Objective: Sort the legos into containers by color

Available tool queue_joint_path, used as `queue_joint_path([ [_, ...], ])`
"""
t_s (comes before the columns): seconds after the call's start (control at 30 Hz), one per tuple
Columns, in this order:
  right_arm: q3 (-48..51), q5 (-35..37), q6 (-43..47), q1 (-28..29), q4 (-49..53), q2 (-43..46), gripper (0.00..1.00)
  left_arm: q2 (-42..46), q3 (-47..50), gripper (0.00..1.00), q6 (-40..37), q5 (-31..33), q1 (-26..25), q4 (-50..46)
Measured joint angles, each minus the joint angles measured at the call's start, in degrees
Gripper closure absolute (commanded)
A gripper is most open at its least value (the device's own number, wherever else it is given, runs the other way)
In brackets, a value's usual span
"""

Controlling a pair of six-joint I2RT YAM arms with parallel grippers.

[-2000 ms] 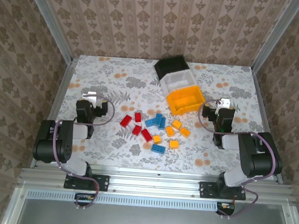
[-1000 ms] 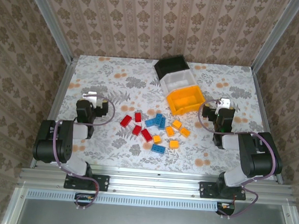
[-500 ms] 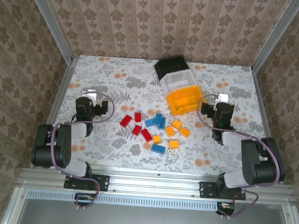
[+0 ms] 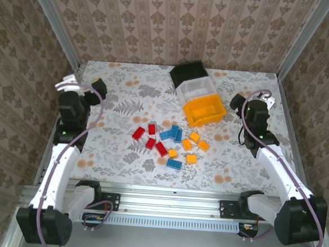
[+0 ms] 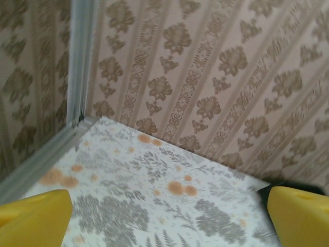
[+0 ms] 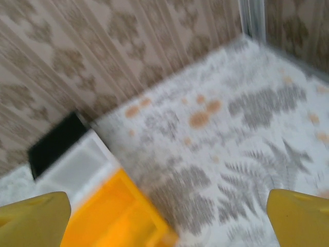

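Observation:
Loose legos lie mid-table: red ones (image 4: 149, 136), blue ones (image 4: 172, 134) and orange ones (image 4: 191, 143). Behind them three containers stand in a diagonal row: a black bin (image 4: 189, 73), a white bin (image 4: 194, 89) and an orange bin (image 4: 203, 112). My left gripper (image 4: 88, 89) hangs raised over the far left of the table, open and empty, its yellow fingers (image 5: 31, 218) far apart. My right gripper (image 4: 255, 104) hovers right of the orange bin, also open and empty. The right wrist view is blurred and holds the black bin (image 6: 54, 144), white bin (image 6: 77, 167) and orange bin (image 6: 113, 216).
Patterned walls and aluminium posts (image 4: 58, 31) close in the table on three sides. The left wrist view looks at the far left corner (image 5: 82, 121) and bare floral tabletop (image 5: 154, 175).
Both arms have unfolded from their tucked pose and lifted, the left gripper swinging out to the far left, the right one up and to the far right. Legos and bins lie unmoved.

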State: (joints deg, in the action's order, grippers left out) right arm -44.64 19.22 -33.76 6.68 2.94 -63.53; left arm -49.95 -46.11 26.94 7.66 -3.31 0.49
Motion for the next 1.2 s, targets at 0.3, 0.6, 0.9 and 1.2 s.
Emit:
queue_joint_path([
  [0.3,-6.7,-3.5,-4.6,5.6,19.8,-4.2,0.17,4.5,8.0,0.03,12.6,-4.3,2.0,-13.6],
  [0.6,-4.1,-10.8,-15.7,11.7,20.5,-9.0,0.16,-1.1,9.2,0.03,13.4,-6.2,-9.3,-15.3],
  [0.9,-10.3,-14.3,-21.1,10.4,15.6,-26.8,0.36,-3.0,9.4,0.02,13.4,-6.2,-14.1,-15.3],
  [1.2,-7.7,-15.9,-21.3,12.8,13.0,-20.2,0.31,1.0,11.7,0.02,13.1,-6.5,-15.1,-15.4],
])
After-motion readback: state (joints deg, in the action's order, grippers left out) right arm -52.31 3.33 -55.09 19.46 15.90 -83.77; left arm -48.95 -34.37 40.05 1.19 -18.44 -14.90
